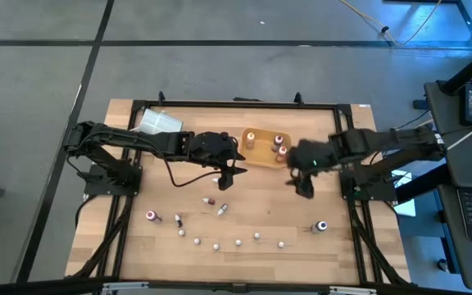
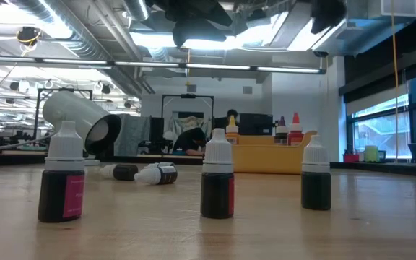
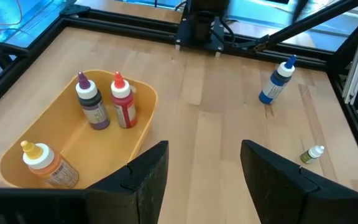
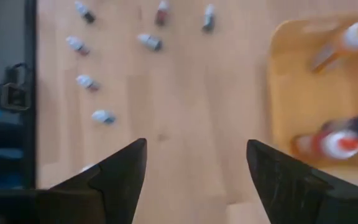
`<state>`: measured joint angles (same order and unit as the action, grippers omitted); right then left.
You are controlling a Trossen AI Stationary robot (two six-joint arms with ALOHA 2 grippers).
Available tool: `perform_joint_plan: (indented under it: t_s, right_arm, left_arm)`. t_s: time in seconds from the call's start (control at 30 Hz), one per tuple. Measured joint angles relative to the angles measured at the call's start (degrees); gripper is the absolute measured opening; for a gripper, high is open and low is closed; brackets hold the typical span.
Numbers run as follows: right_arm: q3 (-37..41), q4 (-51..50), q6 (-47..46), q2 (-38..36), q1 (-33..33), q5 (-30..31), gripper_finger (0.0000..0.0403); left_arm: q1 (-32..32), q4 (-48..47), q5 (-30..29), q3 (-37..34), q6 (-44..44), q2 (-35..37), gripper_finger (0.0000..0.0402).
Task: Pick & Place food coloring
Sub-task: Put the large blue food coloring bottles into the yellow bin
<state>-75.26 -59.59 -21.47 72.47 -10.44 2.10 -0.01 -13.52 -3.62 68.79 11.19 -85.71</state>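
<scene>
both grippers, left [image 3: 204,180] and right [image 4: 196,180], are hanging open and empty beside the tray [image 1: 262,157], since three bottles [image 3: 107,99] are already standing inside.

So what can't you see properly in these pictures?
- Labels on the small dark white-capped dropper bottles: low view, too dim to read.
- Bottles in the tan-orange plastic tray: right wrist view, blurred, cut off by the edge.
- Tiny white-capped vials in a row: high view, too small to tell colours.
</scene>
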Motion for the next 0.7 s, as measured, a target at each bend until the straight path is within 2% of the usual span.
perform_joint_plan:
  t_s: [0.1,0.23,0.43,0.7]
  right_arm:
    - [0.0,-3.75,-9.9,0.02,-6.4,1.13,0.0275]
    - [0.07,-10.98,-28.59,0.72,-14.32,1.28,0.0275]
    - [1.81,-14.89,-55.0,0.7,-23.54,1.34,0.0275]
    - [8.25,-14.23,-76.11,0.72,-30.89,1.2,0.0275]
  left_arm:
    - [0.0,0.0,-0.92,0.0,-1.77,0.0,0.0196]
    - [0.0,0.02,-1.88,0.0,-2.94,0.0,0.0194]
    - [0.0,0.0,-1.88,0.0,-2.98,0.0,0.0194]
    - [0.0,0.0,-1.88,0.0,-2.98,0.0,0.0195]
